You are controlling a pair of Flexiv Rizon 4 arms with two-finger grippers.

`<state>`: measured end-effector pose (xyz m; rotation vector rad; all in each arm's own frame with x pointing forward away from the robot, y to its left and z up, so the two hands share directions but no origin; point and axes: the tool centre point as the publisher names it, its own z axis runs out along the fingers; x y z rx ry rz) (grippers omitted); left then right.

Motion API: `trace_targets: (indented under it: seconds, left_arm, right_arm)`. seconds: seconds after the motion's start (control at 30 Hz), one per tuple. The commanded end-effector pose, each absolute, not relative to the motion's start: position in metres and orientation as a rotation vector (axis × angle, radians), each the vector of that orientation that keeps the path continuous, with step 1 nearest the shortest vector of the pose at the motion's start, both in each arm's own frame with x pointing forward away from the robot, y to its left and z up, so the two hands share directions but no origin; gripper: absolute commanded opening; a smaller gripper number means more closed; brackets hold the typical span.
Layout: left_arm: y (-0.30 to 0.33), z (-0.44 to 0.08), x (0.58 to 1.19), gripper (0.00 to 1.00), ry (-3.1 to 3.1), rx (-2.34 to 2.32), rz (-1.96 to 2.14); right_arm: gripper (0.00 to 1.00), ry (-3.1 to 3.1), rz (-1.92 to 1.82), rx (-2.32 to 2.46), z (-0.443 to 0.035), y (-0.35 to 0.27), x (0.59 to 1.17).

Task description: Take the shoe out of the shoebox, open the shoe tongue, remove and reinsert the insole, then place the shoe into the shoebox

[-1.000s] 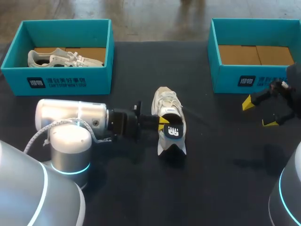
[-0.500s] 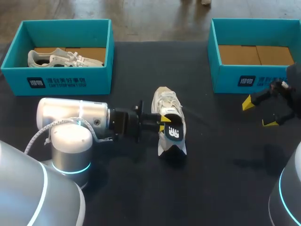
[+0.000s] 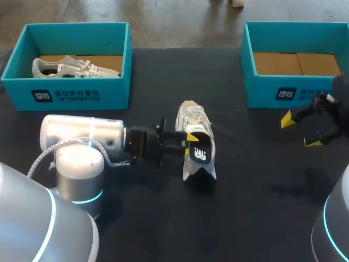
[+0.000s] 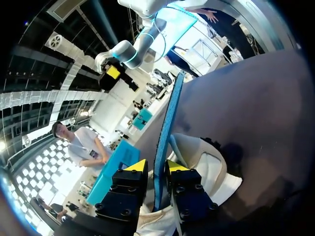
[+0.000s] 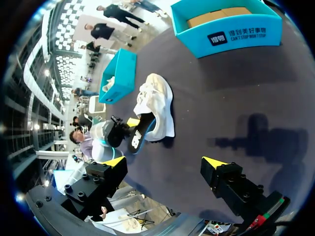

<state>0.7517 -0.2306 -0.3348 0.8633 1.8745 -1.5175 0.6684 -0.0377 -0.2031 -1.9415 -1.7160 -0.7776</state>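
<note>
A white sneaker point(image 3: 193, 117) lies mid-table, toe pointing away. Its dark insole point(image 3: 200, 154), blue at the edge, sticks up out of the heel opening. My left gripper point(image 3: 188, 141) comes in from the left at the shoe's collar. In the left wrist view the insole's thin blue edge point(image 4: 162, 142) stands between the yellow tips of that gripper point(image 4: 156, 165), which is slightly open, with a small gap showing at one tip; the sneaker point(image 4: 209, 169) lies under them. My right gripper point(image 3: 300, 131) hangs wide open and empty at the right, far from the sneaker point(image 5: 157, 101).
A teal shoebox point(image 3: 71, 97) at the back left holds another white shoe point(image 3: 73, 67). A second teal shoebox point(image 3: 289, 93) at the back right shows only its cardboard floor, just behind my right gripper. The dark table point(image 3: 251, 207) spreads around the sneaker.
My left gripper's fingers have parted a little around the insole, and the insole has settled slightly. The right arm has not moved.
</note>
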Motion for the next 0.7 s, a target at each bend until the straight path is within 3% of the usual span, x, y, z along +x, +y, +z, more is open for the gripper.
trace_targets:
  seconds: [0.03,0.23,0.3,0.37,0.7]
  left_arm:
    - [-0.225,-0.328,0.744,0.24,1.872,0.86,-1.522]
    - [-0.224,-0.322,0.737,0.22,1.866,0.867,-1.538]
    - [-0.225,-0.321,0.736,0.15,1.867,0.869,-1.539]
    - [-0.225,-0.321,0.735,0.0,1.869,0.873,-1.541]
    - [-0.228,-0.328,0.731,0.0,1.842,0.896,-1.556]
  right_arm:
    - [1.0,-1.717,-0.775,-1.945,-0.203,-0.037,0.668]
    - [1.0,-1.717,-0.775,-1.945,-0.203,-0.037,0.668]
    - [1.0,-1.717,-0.775,-1.945,-0.203,-0.037,0.668]
    - [1.0,-1.717,-0.775,-1.945,-0.203,-0.037,0.668]
    - [1.0,-1.717,-0.775,-1.945,-0.203,-0.037,0.668]
